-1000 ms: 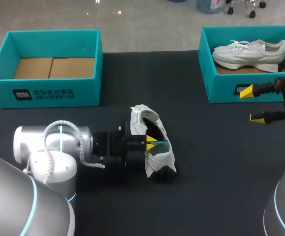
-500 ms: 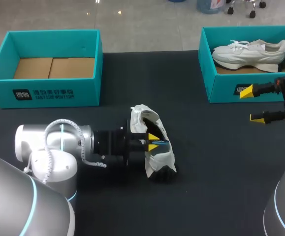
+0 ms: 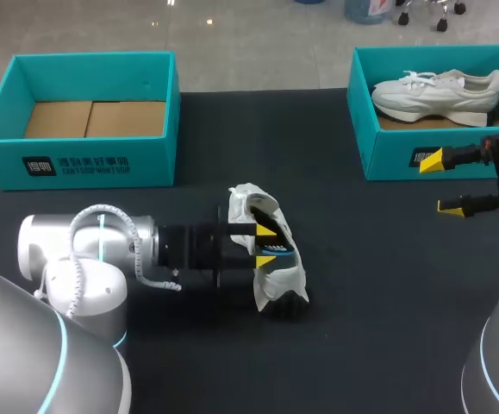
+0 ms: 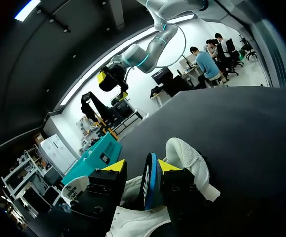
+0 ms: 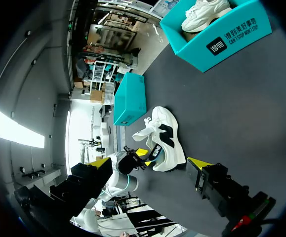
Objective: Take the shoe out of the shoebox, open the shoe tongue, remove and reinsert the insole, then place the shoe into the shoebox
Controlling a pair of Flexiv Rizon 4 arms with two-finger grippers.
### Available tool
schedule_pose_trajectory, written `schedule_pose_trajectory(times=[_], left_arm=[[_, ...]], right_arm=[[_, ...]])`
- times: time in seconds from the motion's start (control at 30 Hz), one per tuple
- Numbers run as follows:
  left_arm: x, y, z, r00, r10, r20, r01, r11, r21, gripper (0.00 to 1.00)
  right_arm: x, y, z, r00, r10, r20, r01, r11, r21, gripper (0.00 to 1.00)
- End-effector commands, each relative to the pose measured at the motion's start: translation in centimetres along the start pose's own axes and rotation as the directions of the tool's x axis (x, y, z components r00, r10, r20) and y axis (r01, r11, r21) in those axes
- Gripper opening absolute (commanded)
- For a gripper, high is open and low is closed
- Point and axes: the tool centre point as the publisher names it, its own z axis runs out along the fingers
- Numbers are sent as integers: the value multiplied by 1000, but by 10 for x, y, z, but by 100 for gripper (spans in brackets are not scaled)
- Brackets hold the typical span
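A white shoe [image 3: 271, 276] with black patches lies in the middle of the dark table. My left gripper [image 3: 266, 245] comes in from the left and stands at the shoe's opening. Its yellow tips are spread apart, so it is open. In the left wrist view a blue insole [image 4: 148, 183] stands on edge between the fingers of the left gripper [image 4: 141, 166], close against one finger and apart from the other, above the shoe [image 4: 188, 157]. My right gripper [image 3: 443, 184] hangs wide open at the far right, holding nothing. From the right gripper [image 5: 150, 163] the shoe [image 5: 165, 133] is seen ahead.
A teal shoebox [image 3: 146, 155] with a bare cardboard floor stands at the back left. A second teal shoebox [image 3: 387, 151] at the back right holds another white shoe [image 3: 439, 90], just behind my right gripper.
My left gripper's fingers have spread apart from the blue insole, which stays in the shoe's opening. The left wrist drew back slightly to the left. The right arm kept still.
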Motion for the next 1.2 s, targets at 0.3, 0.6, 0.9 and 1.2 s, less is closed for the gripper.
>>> schedule_pose_trajectory(times=[0.3,0.6,0.9,1.2], left_arm=[[-5,-13,-15,995,5,-104,-7,1000,-13,33],[-14,-17,-20,974,-20,-224,21,1000,2,0],[-31,-18,-29,867,42,-496,-76,996,-50,0],[-25,-21,-30,736,62,-674,-133,990,-54,0]], right_arm=[[0,0,0,1000,1,4,-1,1000,0,100],[0,0,0,1000,1,4,-1,1000,0,100],[0,0,0,1000,1,4,-1,1000,0,100],[0,0,0,1000,1,4,-1,1000,0,100]])
